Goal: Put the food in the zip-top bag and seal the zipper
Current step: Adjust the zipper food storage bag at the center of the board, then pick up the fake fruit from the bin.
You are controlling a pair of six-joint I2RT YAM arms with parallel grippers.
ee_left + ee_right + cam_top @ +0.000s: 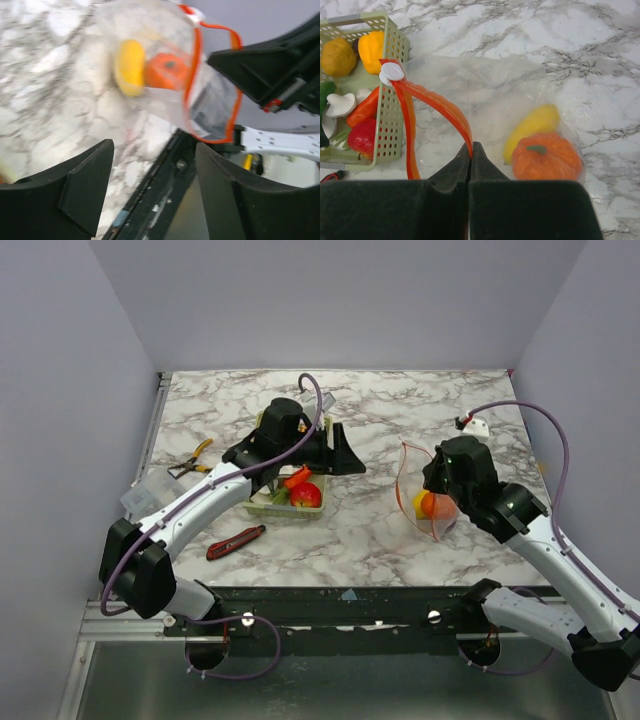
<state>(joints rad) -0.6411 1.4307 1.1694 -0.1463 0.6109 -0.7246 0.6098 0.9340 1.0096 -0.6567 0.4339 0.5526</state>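
**A:** Nearest the edge, a red-and-black knife (236,542) lies on the marble tabletop (360,530), close to the basket. The right wrist view catches only its red tip.

**B:** And the right tool (471,150)?

**A:** Pressed together, pinching the zipper (435,102) of the clear bag (485,85). The strip runs straight into the fingertips, which hide the pinch point itself.

**B:** Is the bag's mouth closed?

**A:** No, it's gaping. The strip loops up and away to a white slider (391,73), seen against the green basket (390,115). The two don't touch. Inside the bag are a yellow piece (532,127) and an orange pumpkin (547,157), side by side and touching. From above, the right arm covers the bag's right side.

**B:** Left tool (155,155)?

**A:** Spread wide, nothing between the fingers, aimed sideways at the bag. Its own view is blurred. From above it hangs over the basket and hides most of it.

**B:** What else is in the basket?

**A:** A red piece (362,137), an orange-red chili (365,107), a white mushroom (340,104), a yellow pepper (372,47) and a brownish lump (337,57). There's also something green (324,92), cut off at the frame edge. Off to the left lie yellow-handled pliers (190,462).
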